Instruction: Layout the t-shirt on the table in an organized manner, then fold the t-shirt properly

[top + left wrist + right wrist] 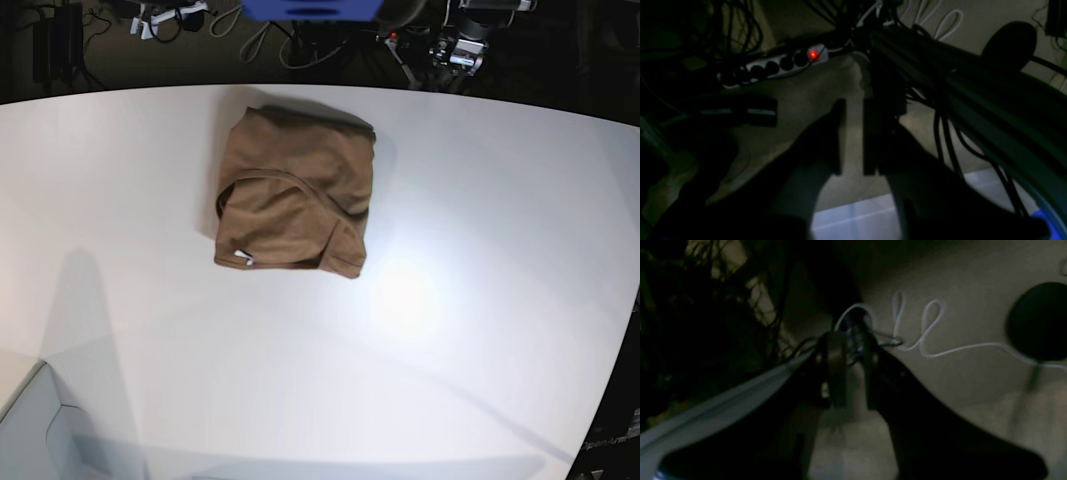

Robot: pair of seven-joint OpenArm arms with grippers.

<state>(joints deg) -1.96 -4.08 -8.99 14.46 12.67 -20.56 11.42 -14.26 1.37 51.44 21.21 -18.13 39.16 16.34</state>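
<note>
1. Lying in a compact, roughly square bundle, the plain brown soft-cloth t-shirt (295, 192) sits on the large smooth white surface (480, 330), nearer the curved far edge than the near edge and somewhat left of the middle in the base view.
2. A small white tag (245, 257) shows at the bundle's near left corner, and a seamed hem curves across its top layer.
3. Both grippers appear at the top edge of the base view; nothing touches the shirt.
4. The left gripper (853, 140) hangs over dim floor, its dark jaws standing a narrow gap apart with nothing between them; a white power strip with a red light (780, 65) lies beyond.
5. The right gripper (851, 373) likewise has its jaws slightly apart and empty, near a looping white cable (927, 336) on the floor.
</note>
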